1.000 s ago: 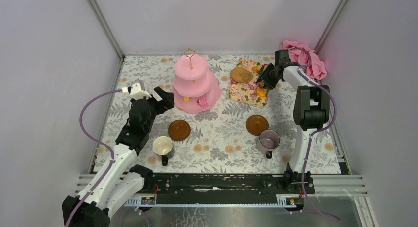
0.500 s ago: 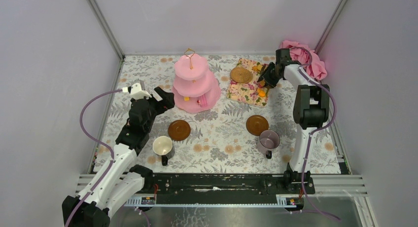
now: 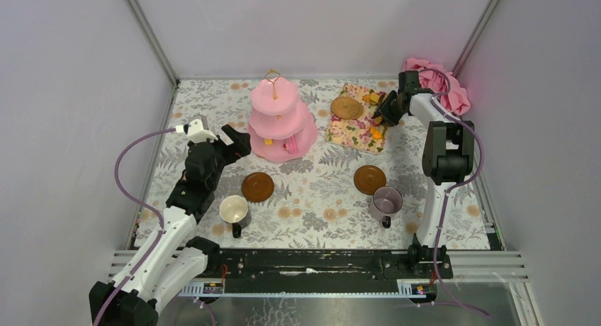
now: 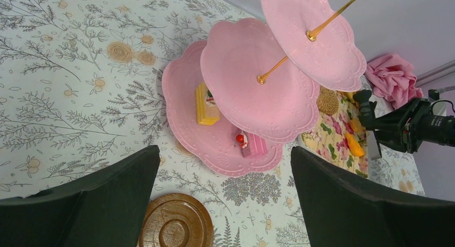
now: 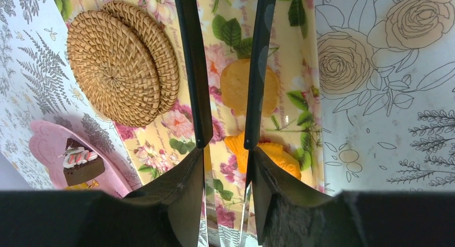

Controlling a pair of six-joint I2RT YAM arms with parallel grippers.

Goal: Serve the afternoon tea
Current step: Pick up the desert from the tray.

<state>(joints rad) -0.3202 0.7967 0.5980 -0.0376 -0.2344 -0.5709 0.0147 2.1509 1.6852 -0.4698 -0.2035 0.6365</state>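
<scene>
Left jaws: wide apart and holding nothing. They hang over the counter (image 3: 319,216) at the near-left side of the cake stand and are turned toward it.
Right jaws: closed on the slim black tongs (image 5: 194,70), at the far right of the counter, over the floral mat (image 3: 347,132).
Tongs arms: they stand narrow, one of them crossing in front of a yellow biscuit (image 5: 241,86). Whether they touch it, I cannot tell.
Orange biscuit (image 5: 273,153): lies on the floral mat just beside the yellow one, on the side nearer to the right jaws.
Cake stand (image 3: 282,120): pink, three tiers, upright at the far middle of the counter. On its lowest tier lie a yellow cake slice (image 4: 206,104) and a pink cake slice (image 4: 253,146).
Wicker coasters (image 3: 346,108): round, two of them overlapping, on the far-left part of the floral mat.
Left saucer (image 3: 257,186): brown, flat on the counter in front of the cake stand.
Right saucer (image 3: 370,179): brown, flat on the counter in front of the floral mat.
White mug (image 3: 233,210): upright on the counter, near the left saucer on its near-left side, not on it.
Purple mug (image 3: 387,200): upright on the counter, just beside the near edge of the right saucer, not on it.
Pink cloth (image 3: 441,81): bunched in the far right corner, behind the right arm.
</scene>
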